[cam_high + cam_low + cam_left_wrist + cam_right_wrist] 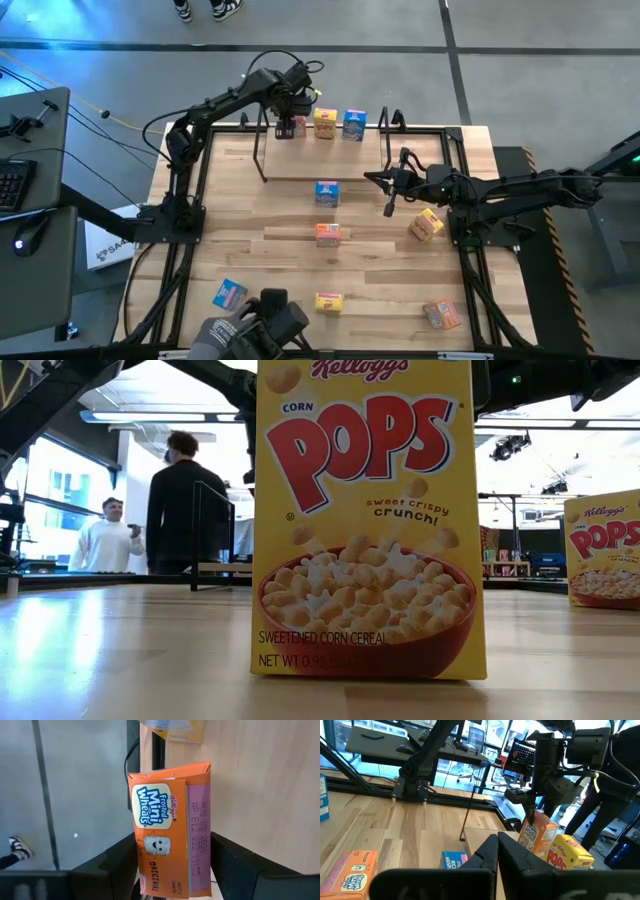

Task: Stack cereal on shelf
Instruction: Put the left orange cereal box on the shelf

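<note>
At shelf's far left end, orange cardboard Frosted Mini Wheats "ORIGINAL" box is flanked by left gripper's spread fingers; right gripper is held pressed together mid-table

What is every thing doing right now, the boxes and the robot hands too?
Orange Frosted Mini-Wheats cardboard box: on the shelf, inside the left gripper.
Left gripper: at the shelf, around that orange box.
Right gripper: shut, empty, above the table.
Yellow Corn Pops box: on the shelf.
Blue cereal box: on the shelf.
Light wooden shelf with black wire ends: holds three boxes.
Orange box mid-table: not shelved yet.
</note>
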Available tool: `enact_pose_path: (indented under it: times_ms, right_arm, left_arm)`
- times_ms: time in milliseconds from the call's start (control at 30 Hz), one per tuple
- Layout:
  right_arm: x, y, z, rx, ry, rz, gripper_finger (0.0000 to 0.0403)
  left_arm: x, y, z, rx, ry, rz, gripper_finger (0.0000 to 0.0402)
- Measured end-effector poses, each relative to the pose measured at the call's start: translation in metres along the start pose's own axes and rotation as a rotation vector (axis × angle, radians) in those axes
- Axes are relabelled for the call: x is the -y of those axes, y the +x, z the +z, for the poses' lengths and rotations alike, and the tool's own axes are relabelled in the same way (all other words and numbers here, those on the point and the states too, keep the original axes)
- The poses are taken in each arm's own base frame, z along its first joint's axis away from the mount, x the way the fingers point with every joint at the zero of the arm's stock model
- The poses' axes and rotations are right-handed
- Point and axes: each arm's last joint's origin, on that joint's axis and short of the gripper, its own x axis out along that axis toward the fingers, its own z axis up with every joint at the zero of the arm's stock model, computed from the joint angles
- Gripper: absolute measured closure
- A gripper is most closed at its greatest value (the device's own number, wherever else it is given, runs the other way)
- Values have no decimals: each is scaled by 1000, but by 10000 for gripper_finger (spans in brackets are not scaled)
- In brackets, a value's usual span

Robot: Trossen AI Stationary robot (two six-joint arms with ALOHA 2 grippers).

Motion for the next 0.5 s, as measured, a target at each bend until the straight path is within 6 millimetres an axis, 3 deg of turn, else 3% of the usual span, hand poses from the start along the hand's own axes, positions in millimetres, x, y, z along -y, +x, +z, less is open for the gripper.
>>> enact_pose_path:
  times_ms: [500]
  right_arm:
    - [0, 0, 0, 0, 0, 0, 403]
  left_arm:
    - [0, -1, 2, 27, -13, -3, 188]
